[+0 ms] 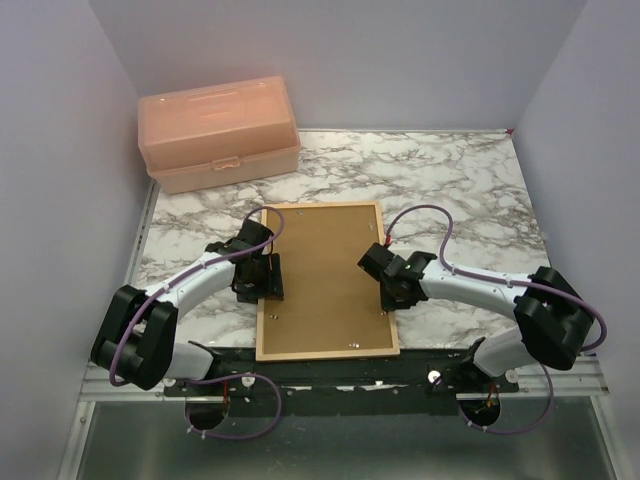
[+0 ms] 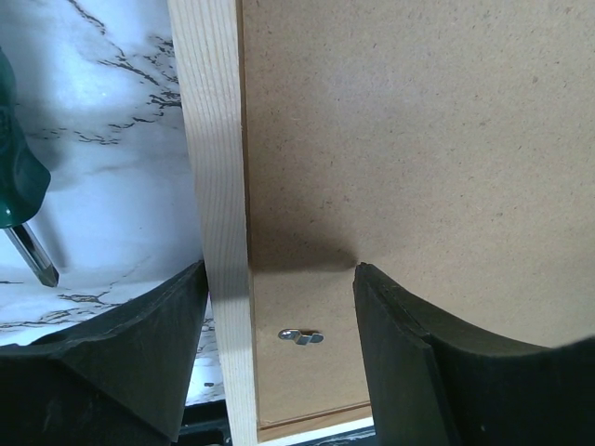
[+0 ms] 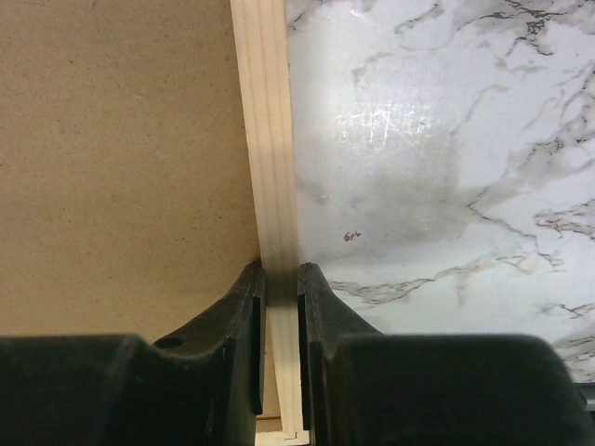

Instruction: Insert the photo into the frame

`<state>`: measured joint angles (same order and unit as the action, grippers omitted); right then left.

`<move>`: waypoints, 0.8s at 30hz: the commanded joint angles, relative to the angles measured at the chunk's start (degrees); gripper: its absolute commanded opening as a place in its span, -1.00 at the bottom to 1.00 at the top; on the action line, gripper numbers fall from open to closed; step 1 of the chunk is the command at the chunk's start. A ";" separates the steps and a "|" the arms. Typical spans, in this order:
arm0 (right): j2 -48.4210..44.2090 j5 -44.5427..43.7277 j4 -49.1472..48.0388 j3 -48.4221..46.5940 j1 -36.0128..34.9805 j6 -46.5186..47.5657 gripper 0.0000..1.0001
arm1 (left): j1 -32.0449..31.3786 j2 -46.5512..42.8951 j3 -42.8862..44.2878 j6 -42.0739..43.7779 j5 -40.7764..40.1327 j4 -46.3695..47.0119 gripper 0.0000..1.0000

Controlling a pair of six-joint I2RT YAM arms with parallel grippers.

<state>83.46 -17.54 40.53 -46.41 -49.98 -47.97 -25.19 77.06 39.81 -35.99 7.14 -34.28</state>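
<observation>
Top external view: the marble table [image 1: 470, 190] carries the frame [image 1: 330, 353], lying flat near the arm bases with its long axis running 12 to 6 o'clock. The brown backing board [image 1: 325, 270] fills the opening of the frame, so the rear side faces up. The peach toolbox [image 1: 220, 130] stands well apart, at 11 o'clock from the frame.

The photo is not visible in any view. Whether it lies beneath the backing board cannot be determined.

The left gripper [image 1: 268, 278] sits at 9 o'clock of the frame, at mid-length of the left bar. Its jaws are wide: one finger is over the marble outside the bar, the other over the board, with a clear gap only on the board side. The right gripper [image 1: 390, 292] sits at 3 o'clock, at mid-length of the right bar. Its jaws are narrow and pinch that bar from both faces.

Both arms reach the frame equally, but only the right one grips it. Judgement: any lift or turn pivots about the 12-to-6 axis and depends on the two opposed side grips.

Left wrist view, small items: a metal turn clip [image 2: 302, 336] sits on the board just beside the left bar, and a green-handled screwdriver [image 2: 23, 200] lies on the marble at 9 o'clock.
</observation>
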 commanded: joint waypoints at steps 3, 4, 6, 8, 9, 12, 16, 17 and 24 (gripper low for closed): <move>-0.20 -0.96 -2.82 1.80 -0.04 -1.50 -0.77 | -0.12 -0.86 -0.04 0.30 1.05 1.05 0.27; -0.90 -0.65 -3.07 2.07 -0.03 -1.99 -0.53 | -0.13 -1.19 0.01 0.26 0.88 0.91 0.29; -2.93 -0.39 -3.69 2.86 -0.06 -2.92 -0.11 | -0.13 -2.05 0.05 0.26 0.46 0.74 0.36; -4.71 -0.45 -3.59 3.18 -0.08 -3.75 0.13 | -0.10 -2.84 0.28 0.30 -0.32 0.41 0.40; -5.36 -0.59 -3.41 3.34 -0.05 -4.15 0.23 | -0.12 -3.15 0.28 0.35 -0.41 0.36 0.41; -7.25 -0.18 -3.72 4.18 -0.03 -4.77 0.49 | -0.17 -3.91 -0.25 0.15 -0.13 0.69 0.47; -8.66 2.10 -6.36 5.80 -0.08 -5.27 0.68 | -0.21 -4.16 -0.81 0.13 -0.28 0.62 0.50; -8.82 2.81 -7.32 6.23 -0.04 -5.47 0.69 | -0.29 -4.19 -1.07 0.13 -0.34 0.61 0.50; -6.97 5.81 -11.28 7.73 -0.03 -5.50 0.71 | -0.76 -4.49 -2.37 0.04 -1.53 -0.79 0.44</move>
<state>75.42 -13.80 32.86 -39.59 -49.93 -52.47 -25.26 74.02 38.48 -35.83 7.07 -34.20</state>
